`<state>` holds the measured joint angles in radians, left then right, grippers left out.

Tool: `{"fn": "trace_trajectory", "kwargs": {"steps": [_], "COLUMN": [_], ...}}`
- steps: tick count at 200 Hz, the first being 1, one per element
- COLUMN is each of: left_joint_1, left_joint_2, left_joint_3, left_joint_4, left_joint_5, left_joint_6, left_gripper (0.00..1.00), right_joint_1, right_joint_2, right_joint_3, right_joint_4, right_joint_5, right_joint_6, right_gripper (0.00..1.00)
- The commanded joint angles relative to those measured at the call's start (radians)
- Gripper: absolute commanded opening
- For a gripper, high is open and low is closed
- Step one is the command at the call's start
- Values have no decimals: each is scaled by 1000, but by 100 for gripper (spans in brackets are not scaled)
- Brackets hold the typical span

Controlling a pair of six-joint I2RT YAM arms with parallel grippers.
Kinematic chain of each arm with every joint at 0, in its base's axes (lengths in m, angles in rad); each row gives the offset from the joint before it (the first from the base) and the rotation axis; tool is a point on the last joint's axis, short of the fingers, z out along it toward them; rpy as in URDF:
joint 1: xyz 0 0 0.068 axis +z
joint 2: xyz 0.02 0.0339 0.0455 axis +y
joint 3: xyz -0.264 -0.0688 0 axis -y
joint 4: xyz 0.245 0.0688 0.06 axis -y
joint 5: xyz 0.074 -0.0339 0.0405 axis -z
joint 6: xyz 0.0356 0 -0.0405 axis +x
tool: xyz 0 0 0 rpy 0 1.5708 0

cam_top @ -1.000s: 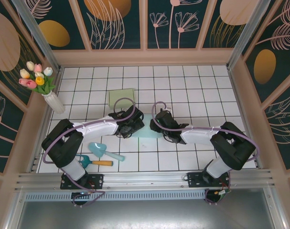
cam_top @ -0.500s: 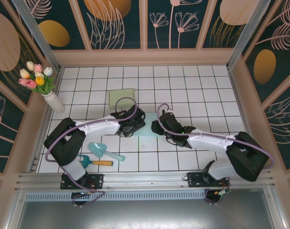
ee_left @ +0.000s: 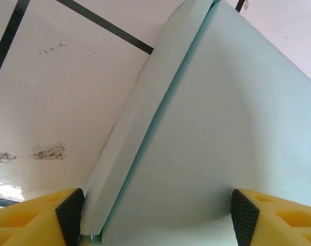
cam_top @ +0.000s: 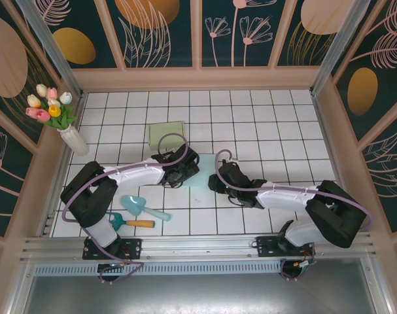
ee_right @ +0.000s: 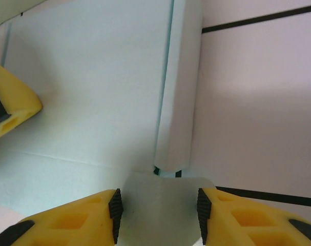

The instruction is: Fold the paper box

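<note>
At the far left of the white tiled table (cam_top: 283,118) we see a white vase (cam_top: 72,139) of tulips, standing upright near the wall. Nearer the arms lie 2 tools, a teal scoop (cam_top: 140,207) and a small trowel (cam_top: 127,222) with an orange handle, just beside each other. Further back, a closed green box (cam_top: 167,133) lies by itself.

The left gripper (cam_top: 190,172) reaches in low over the left edge of the paper box (cam_top: 200,182). The box is pale blue and sits on the table at the centre, between the 2 grippers. In the left wrist view its fingers (ee_left: 68,218) are spread wide, straddling the box's flat panel. The left pad sits just beside a side flap (ee_left: 140,113) folded up along that edge, and we see nothing clamped.

The right gripper (cam_top: 212,180) meets the box from the right. In its wrist view the fingers (ee_right: 116,212) are partly spread, and a small end tab (ee_right: 163,202) of the box lies in the gap, reaching both pads. We cannot tell whether they pinch it. Just beyond the tab a raised strip (ee_right: 180,87) of the box stands up.
</note>
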<state>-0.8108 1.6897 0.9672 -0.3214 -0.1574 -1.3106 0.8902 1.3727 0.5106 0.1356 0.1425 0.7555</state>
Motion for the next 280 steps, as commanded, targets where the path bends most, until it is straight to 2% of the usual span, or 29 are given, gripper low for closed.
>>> {"fn": "trace_trajectory", "kwargs": {"steps": [1,30,174,198,280], "left_joint_1": [1,2,2,2,2], "left_joint_2": [30,31,63,66,80], "left_joint_3": [-25,-26,-18,-19,-28], "left_joint_4": [-71,-70,-90,-90,-80], "left_joint_5": [-24,-25,-52,-51,-51], "left_joint_6": [11,14,25,29,36], "left_gripper": [76,76,76,76,76], "right_joint_1": [13,23,29,29,29], "right_joint_2": [14,11,6,18,54], "right_joint_3": [-19,-13,-24,-30,-57], "right_joint_4": [72,65,27,39,93], "right_joint_5": [-57,-54,16,19,53], "right_joint_6": [30,45,24,21,1], "right_gripper": [46,40,39,36,35]}}
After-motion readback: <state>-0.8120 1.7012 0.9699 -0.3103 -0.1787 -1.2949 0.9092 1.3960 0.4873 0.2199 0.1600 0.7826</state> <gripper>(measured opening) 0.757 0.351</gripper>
